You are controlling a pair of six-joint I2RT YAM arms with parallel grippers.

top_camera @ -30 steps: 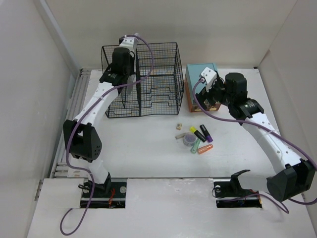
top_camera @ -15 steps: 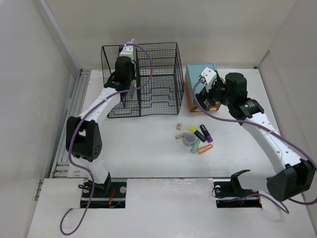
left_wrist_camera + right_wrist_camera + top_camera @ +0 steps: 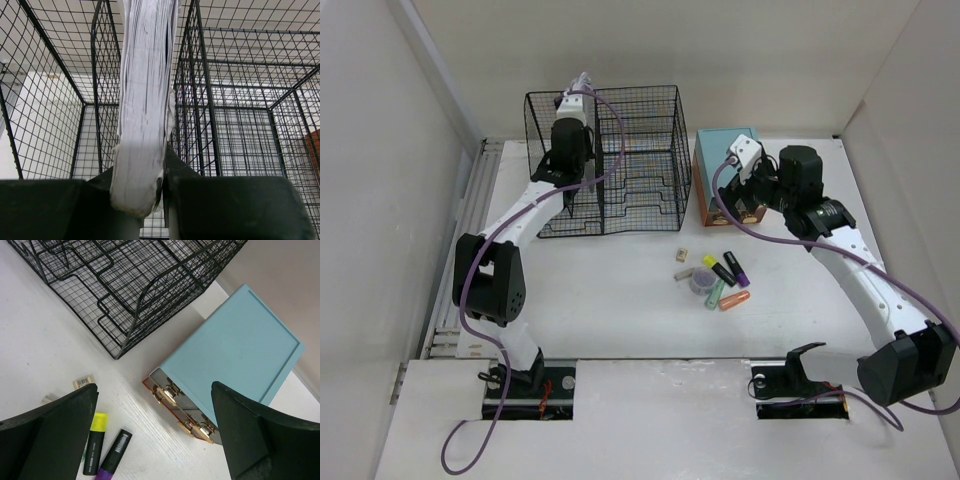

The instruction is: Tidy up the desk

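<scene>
The white table [image 3: 620,320] is rigid and fixed, nothing to grasp; the handling falls to what lies on it. At its far left, the left arm stretches over the black wire organizer [image 3: 640,140], its left tool [image 3: 142,200] clamped on a sheaf of paper [image 3: 145,90] by the lower edge. The sheaf looks light and floppy, likely to sag. The right tool [image 3: 155,415] hangs open above the teal box [image 3: 235,345], with markers [image 3: 725,272] nearer.

place: robot lab cell staged as an office desk | enclosure: pale partition walls [image 3: 380,200] around a white worktop [image 3: 620,310], grey metal rail [image 3: 470,210] on one side | rig: left arm [image 3: 510,225] and right arm [image 3: 860,275] bolted at near edge, purple cables [image 3: 470,440] | props: black wire-mesh organizer [image 3: 640,170], teal drawer box [image 3: 725,150], highlighters [image 3: 725,270]
</scene>
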